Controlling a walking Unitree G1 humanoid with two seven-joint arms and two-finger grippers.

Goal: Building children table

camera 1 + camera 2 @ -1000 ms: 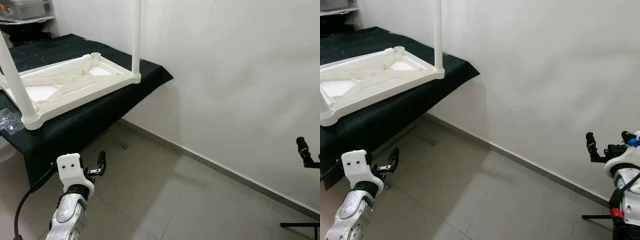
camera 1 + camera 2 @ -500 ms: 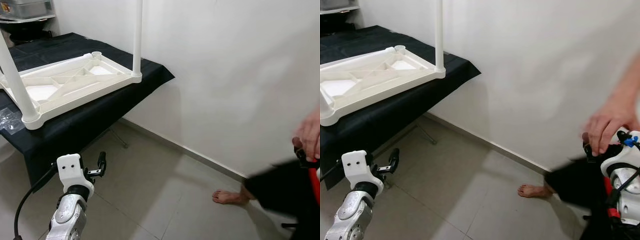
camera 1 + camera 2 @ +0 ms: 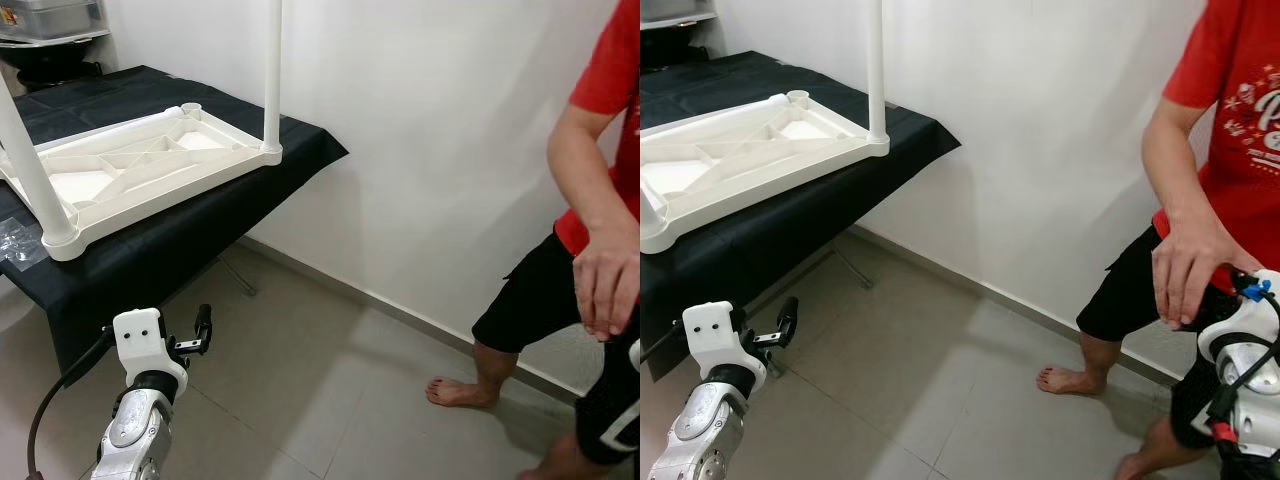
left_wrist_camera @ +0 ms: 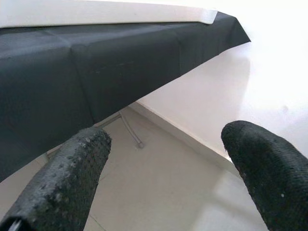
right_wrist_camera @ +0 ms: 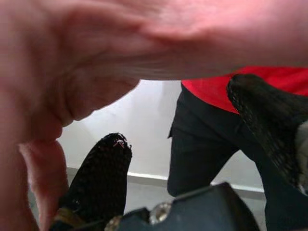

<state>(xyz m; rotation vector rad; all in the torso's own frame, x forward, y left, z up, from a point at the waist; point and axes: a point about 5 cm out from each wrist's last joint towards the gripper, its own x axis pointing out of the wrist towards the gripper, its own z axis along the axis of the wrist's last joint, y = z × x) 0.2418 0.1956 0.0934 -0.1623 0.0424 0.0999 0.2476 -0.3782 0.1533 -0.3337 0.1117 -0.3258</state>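
White plastic children's table (image 3: 140, 165) lies upside down at upper left on the black-draped tabletop (image 3: 170, 235), legs pointing up. Lower left, the left claw (image 4: 163, 163) hangs wide open, empty. At right, a person's hand (image 3: 1185, 265) covers the spread, empty right claw (image 5: 192, 144); closing now could pinch fingers.

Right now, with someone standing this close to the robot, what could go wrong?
The person's hand rests over the right tool, whose fingers stand open around it; closing or swinging that arm could pinch or strike it. Their bare foot is on the floor nearby, so a step could catch it. The upturned white table rests near the cloth-covered table's edge.
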